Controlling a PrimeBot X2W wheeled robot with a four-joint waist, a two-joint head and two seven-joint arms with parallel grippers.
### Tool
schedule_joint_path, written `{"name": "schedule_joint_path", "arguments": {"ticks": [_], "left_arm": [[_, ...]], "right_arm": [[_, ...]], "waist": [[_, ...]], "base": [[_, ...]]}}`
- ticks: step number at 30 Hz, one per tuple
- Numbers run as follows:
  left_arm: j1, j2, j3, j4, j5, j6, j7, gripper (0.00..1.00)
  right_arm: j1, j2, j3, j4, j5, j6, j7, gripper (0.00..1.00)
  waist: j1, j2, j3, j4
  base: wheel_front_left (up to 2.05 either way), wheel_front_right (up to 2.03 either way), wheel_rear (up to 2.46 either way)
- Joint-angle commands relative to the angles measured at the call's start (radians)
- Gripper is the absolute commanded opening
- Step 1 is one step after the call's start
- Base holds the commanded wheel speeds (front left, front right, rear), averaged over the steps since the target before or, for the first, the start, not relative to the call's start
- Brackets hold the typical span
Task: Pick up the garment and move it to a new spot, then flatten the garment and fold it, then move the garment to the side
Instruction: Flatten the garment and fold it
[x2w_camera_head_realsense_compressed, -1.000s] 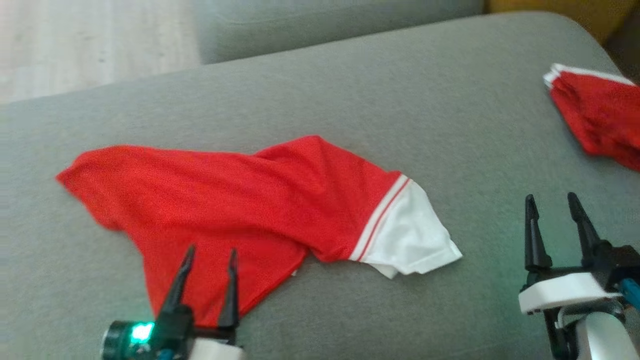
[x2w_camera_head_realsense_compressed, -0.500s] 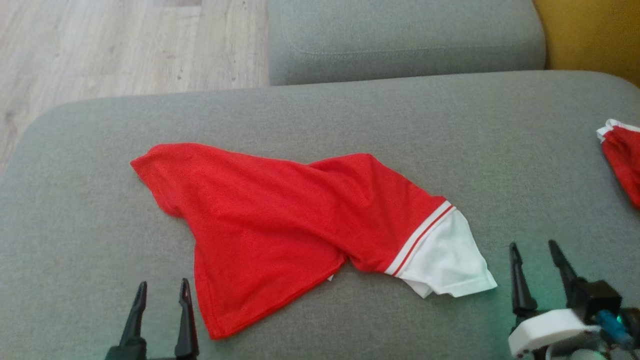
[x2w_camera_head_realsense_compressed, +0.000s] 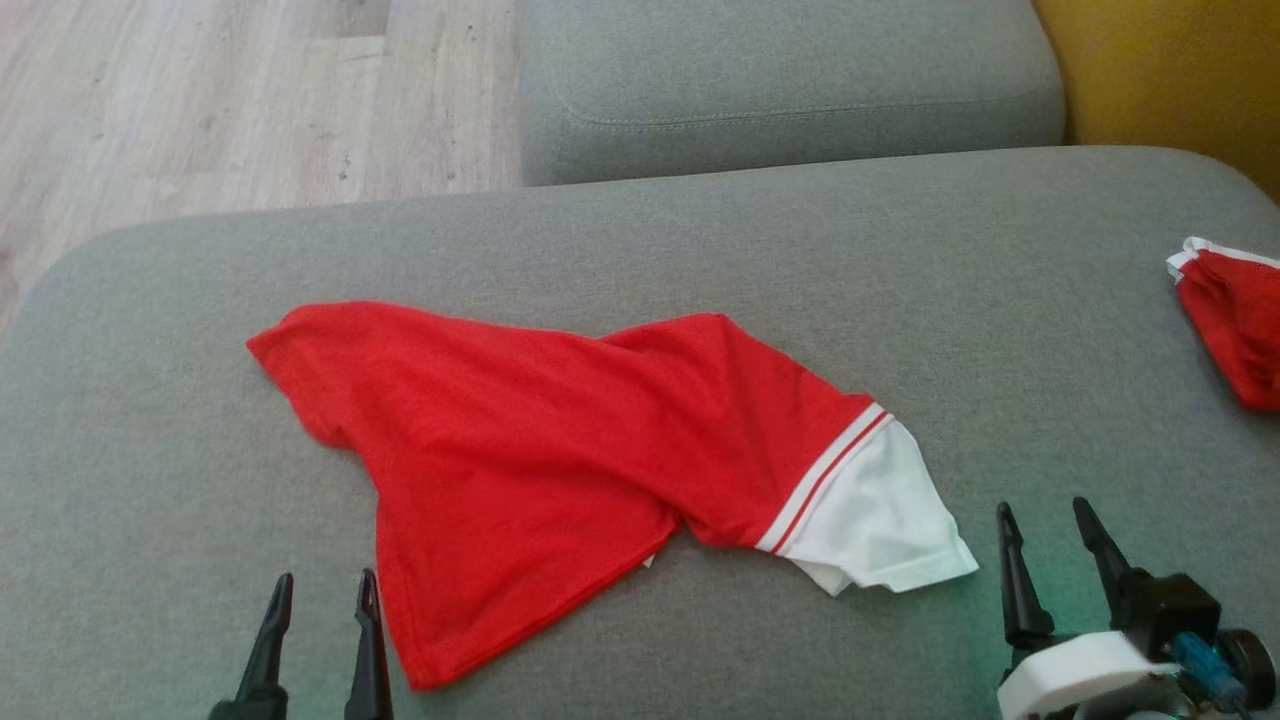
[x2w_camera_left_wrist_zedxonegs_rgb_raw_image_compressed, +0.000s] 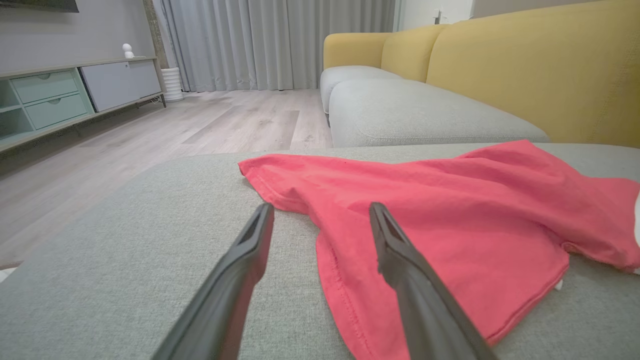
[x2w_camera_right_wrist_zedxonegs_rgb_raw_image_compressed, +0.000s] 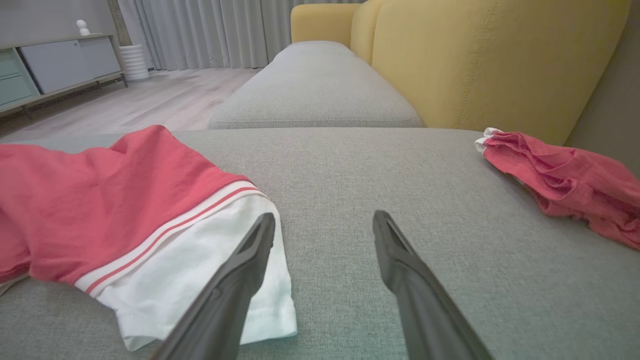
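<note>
head view: garment (x2w_camera_head_realsense_compressed: 560, 460) looks limp and light; both grippers spread wide, empty, so pinch its hem.

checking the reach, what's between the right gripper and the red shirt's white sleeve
Bare grey fabric sofa cushion between right gripper and red-and-white shirt, seen in head view.

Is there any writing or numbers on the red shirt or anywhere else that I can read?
None: there are no words, numbers or signs to read here.
The red garment is plain red, with a white sleeve and stripes but no print.
The other red garment shows no letters.
A small white bit under the hem is too small to tell.
</note>
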Motion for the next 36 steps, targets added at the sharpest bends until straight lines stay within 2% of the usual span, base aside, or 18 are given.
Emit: {"name": "schedule_joint_path", "arguments": {"ticks": [1, 4, 7, 11, 14, 18, 28, 36], "left_arm": [[-0.024, -0.007, 0.046, -0.021, 0.013, -0.007, -0.010, 1.00], [-0.022, -0.014, 0.047, -0.029, 0.026, -0.019, -0.010, 1.00], [-0.011, -0.004, 0.009, -0.025, 0.034, -0.064, 0.004, 1.00], [-0.019, 0.034, -0.051, -0.040, 0.049, -0.121, 0.141, 1.00], [-0.026, 0.054, -0.082, -0.029, 0.060, -0.137, 0.234, 1.00], [-0.048, 0.051, -0.103, 0.000, 0.053, -0.145, 0.293, 1.00], [-0.102, 0.062, -0.105, 0.087, 0.059, -0.128, 0.292, 1.00], [-0.105, 0.074, -0.132, 0.155, 0.043, -0.146, 0.324, 1.00]], "right_arm": [[-0.030, -0.005, 0.031, -0.023, 0.017, -0.001, -0.011, 1.00], [-0.044, -0.005, 0.042, -0.038, 0.042, -0.001, -0.011, 1.00], [-0.063, -0.005, 0.061, -0.063, 0.082, -0.001, 0.020, 1.00], [-0.089, -0.052, 0.162, -0.088, 0.122, -0.001, 0.177, 1.00], [-0.121, -0.097, 0.213, -0.070, 0.131, -0.001, 0.303, 1.00], [-0.159, -0.129, 0.261, 0.001, 0.109, -0.001, 0.426, 1.00], [-0.236, -0.117, 0.326, 0.136, 0.137, -0.001, 0.440, 1.00], [-0.259, -0.123, 0.397, 0.192, 0.186, -0.001, 0.461, 1.00]], "waist": [[0.0000, 0.0000, 0.000, -0.005], [0.0000, 0.0000, 0.001, -0.014], [0.0000, 0.0000, 0.003, -0.020], [0.0000, 0.0000, 0.017, -0.027], [0.0000, 0.0000, 0.035, -0.036], [0.0000, 0.0000, 0.061, -0.039], [0.0000, 0.0000, 0.103, -0.029], [0.0000, 0.0000, 0.109, -0.032]], "base": [[0.00, 0.00, 0.00], [0.00, 0.00, 0.00], [0.00, 0.00, 0.00], [0.00, 0.00, 0.00], [0.00, 0.00, 0.00], [0.00, 0.00, 0.00], [0.00, 0.00, 0.00], [0.00, 0.00, 0.00]]}}
